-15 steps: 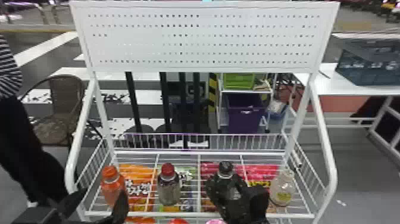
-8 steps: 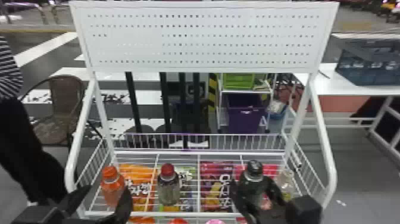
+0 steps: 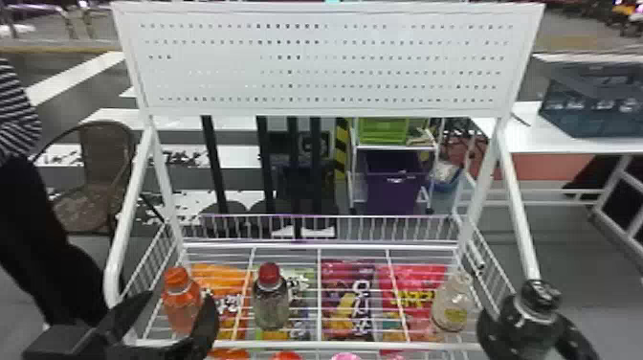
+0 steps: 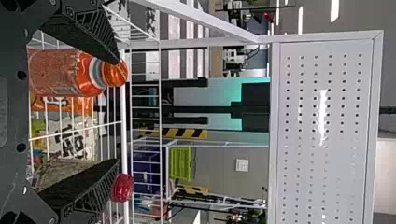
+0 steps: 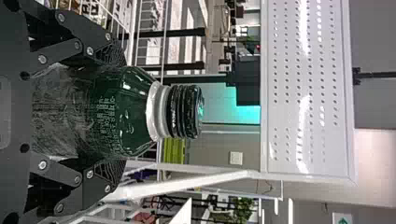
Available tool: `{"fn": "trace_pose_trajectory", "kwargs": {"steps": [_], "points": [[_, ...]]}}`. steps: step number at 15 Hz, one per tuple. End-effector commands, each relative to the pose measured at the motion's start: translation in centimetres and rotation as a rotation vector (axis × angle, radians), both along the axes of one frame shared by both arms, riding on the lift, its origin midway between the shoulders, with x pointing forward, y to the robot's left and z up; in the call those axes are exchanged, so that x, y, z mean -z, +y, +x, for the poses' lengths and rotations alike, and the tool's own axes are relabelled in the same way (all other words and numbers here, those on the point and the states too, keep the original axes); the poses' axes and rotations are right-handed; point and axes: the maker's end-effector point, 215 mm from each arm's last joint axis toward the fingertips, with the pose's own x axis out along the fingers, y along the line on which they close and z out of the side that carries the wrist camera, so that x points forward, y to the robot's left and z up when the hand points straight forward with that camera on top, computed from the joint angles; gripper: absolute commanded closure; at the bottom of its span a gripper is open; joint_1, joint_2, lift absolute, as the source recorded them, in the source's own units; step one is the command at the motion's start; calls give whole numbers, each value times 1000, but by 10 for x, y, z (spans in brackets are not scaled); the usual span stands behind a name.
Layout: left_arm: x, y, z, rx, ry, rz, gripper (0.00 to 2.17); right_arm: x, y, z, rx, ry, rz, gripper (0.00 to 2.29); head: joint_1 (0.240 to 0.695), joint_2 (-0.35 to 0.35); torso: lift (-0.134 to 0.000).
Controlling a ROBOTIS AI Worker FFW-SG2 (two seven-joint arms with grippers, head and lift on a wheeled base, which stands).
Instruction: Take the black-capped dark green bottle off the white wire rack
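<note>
At the lower right of the head view, my right gripper (image 3: 531, 330) is shut on the black-capped dark green bottle (image 3: 533, 318), which stands upright over the white wire rack's (image 3: 344, 344) right front corner. In the right wrist view the bottle (image 5: 119, 112) fills the space between the fingers of that gripper (image 5: 119, 112), cap clear of them. My left gripper (image 3: 167, 316) is parked open at the rack's front left, in front of the orange bottle (image 3: 179, 301). In the left wrist view, this gripper (image 4: 116, 112) has its fingers wide apart, near the orange bottle (image 4: 70, 72) and the red-capped bottle (image 4: 123, 187).
On the rack stand a red-capped bottle (image 3: 270, 297) and a clear bottle (image 3: 452, 301) at the right. Colourful snack bags (image 3: 347, 297) lie beneath the wires. The rack's white side tube (image 3: 516, 206) rises just behind the held bottle; a perforated panel (image 3: 325, 62) spans the top.
My right gripper has carried the dark green bottle rightward, from between the red-capped and clear bottles, past the clear one to the rack's right side. The left arm has kept still.
</note>
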Motion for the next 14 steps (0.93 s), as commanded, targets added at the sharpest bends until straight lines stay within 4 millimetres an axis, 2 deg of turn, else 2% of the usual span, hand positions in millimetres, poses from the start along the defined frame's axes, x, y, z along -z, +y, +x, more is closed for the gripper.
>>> {"fn": "trace_pose_trajectory", "kwargs": {"steps": [1, 5, 14], "points": [[-2, 0, 2, -3, -5, -2, 144, -11, -27, -15, 39, -23, 3, 1683, 499, 0, 0], [-10, 3, 5, -10, -19, 0, 144, -21, -50, -28, 65, -33, -3, 1683, 499, 0, 0], [-10, 4, 4, -10, -17, 4, 144, -25, -44, -26, 55, -42, 17, 1683, 499, 0, 0]]}}
